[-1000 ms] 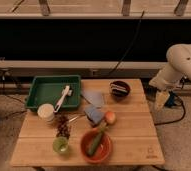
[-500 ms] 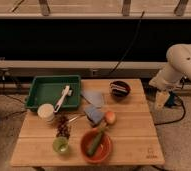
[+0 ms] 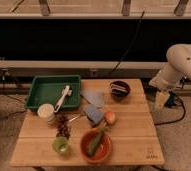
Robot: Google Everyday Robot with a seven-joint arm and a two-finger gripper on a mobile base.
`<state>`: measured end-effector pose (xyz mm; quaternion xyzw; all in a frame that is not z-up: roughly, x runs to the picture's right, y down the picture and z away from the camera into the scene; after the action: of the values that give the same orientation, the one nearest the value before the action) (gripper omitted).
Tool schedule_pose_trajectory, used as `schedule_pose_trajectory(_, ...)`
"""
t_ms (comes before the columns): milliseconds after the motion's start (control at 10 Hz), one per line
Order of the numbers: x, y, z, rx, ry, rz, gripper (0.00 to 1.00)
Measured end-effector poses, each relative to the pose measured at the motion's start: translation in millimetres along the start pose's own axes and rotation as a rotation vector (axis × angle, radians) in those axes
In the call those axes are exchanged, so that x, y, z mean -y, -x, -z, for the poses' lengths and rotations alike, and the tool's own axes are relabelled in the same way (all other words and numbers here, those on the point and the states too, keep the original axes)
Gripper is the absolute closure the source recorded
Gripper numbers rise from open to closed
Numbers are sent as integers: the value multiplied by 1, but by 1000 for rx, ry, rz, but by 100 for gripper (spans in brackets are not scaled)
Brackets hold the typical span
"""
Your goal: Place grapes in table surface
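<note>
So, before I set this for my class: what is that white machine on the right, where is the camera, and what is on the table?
The white shape is a robot arm. Its gripper, a two-fingered claw, hangs open and empty beside the table's right edge. The single camera looks down on the table from above. On the wooden table surface lie the grapes, a green cup, an orange bowl, an orange fruit, a dark bowl, a white tub and a green tray.
</note>
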<state>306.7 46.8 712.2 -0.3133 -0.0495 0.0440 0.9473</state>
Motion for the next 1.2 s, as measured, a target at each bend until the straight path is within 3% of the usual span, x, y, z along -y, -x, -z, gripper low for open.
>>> schedule_pose_trajectory(900, -1, 3, -1, 10, -4, 16, 20)
schedule_pose_trajectory(1200, -11, 45, -3, 47, -25, 96, 20)
